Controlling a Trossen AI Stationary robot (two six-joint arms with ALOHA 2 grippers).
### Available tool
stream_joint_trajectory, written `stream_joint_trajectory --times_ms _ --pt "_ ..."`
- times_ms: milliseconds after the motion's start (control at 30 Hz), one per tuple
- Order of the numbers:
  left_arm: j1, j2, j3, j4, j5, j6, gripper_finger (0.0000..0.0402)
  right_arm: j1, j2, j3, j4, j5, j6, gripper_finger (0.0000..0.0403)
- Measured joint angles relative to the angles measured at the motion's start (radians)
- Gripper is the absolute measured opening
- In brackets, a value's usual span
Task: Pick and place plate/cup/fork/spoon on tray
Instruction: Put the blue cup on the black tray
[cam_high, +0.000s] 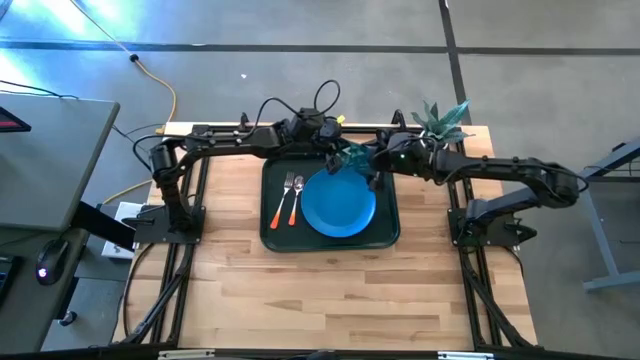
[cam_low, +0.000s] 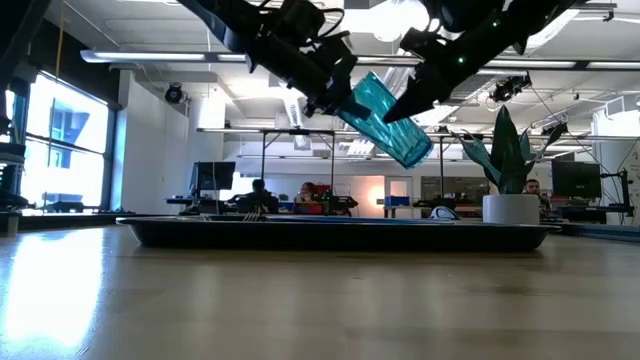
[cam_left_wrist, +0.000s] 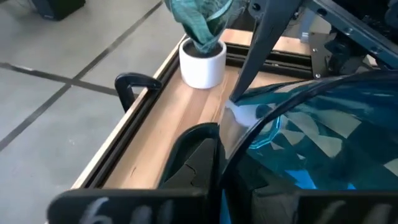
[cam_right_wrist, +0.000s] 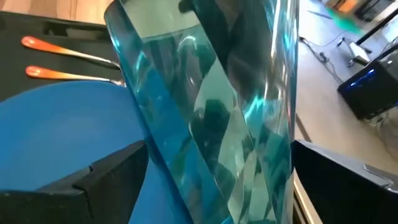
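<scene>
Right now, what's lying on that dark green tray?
On the tray lie the blue plate, fork and spoon. The cup hangs above it; nothing shows under the plate.

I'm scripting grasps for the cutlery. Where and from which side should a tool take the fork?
Grip the fork at mid-handle, from straight above, jaws across it. It lies flat on the tray, with the spoon close alongside, so finger room is tight.

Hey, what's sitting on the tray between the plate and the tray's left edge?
In the high view, the fork and the spoon lie side by side on the tray, between its left rim and the plate.
</scene>
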Motion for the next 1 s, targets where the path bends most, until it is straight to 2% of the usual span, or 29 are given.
stream_joint_trajectory --times_ms 333,567,700,867,1000 --pt "-0.005 0.006 -0.004 -0.054 -0.004 -0.001 0.0012 0.001 0.111 0.0 0.078 -0.01 0.116 0.0379" --pt "-0.006 0.005 -0.004 -0.096 -0.028 0.025 0.0012 0.002 0.123 0.0 0.088 -0.04 0.164 0.038" --pt "0.009 0.003 -0.002 -0.084 -0.009 0.06 0.0012 -0.003 0.122 0.0 0.111 -0.045 0.175 0.0393" --pt "0.014 0.004 -0.002 -0.065 0.132 0.166 0.0012 -0.032 0.119 0.003 0.109 -0.121 0.171 0.0397" --pt "0.008 0.004 0.002 -0.056 0.253 0.273 0.0011 -0.035 0.119 0.005 0.095 -0.257 0.14 0.0398"
